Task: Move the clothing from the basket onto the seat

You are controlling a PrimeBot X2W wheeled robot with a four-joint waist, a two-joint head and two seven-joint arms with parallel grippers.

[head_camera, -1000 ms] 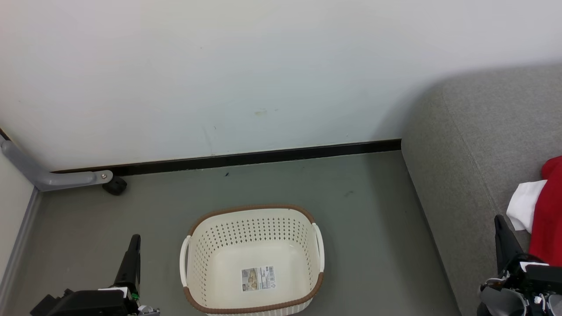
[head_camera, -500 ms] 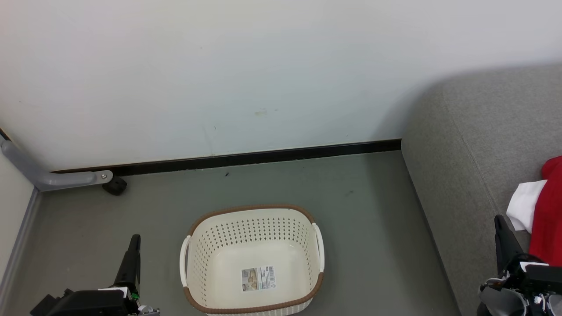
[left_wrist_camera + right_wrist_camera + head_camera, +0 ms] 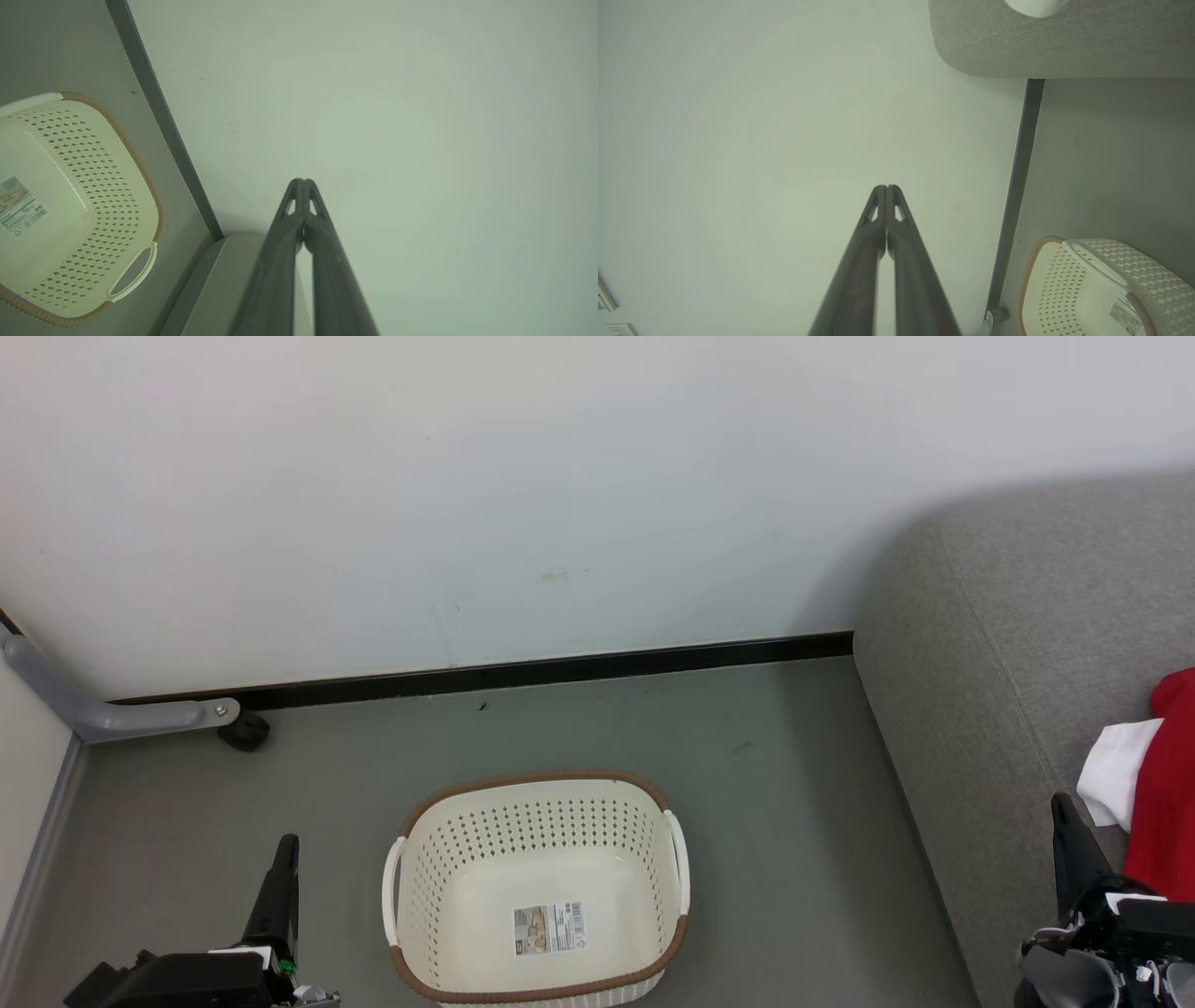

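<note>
The cream basket (image 3: 537, 887) with a brown rim stands on the floor, holding nothing but a label sticker on its bottom; it also shows as the basket (image 3: 70, 210) and the basket (image 3: 1101, 289) in the wrist views. Red clothing (image 3: 1167, 784) with white trim lies on the grey seat (image 3: 1018, 644) at the right edge. My left gripper (image 3: 285, 847) is shut, left of the basket, its fingertips (image 3: 302, 182) pressed together. My right gripper (image 3: 1060, 803) is shut beside the clothing, its fingertips (image 3: 886, 189) touching, nothing held.
A white wall with a black baseboard (image 3: 523, 672) runs behind the basket. A grey metal leg with a black caster (image 3: 245, 732) stands at the far left. Open grey floor (image 3: 775, 784) lies between basket and seat.
</note>
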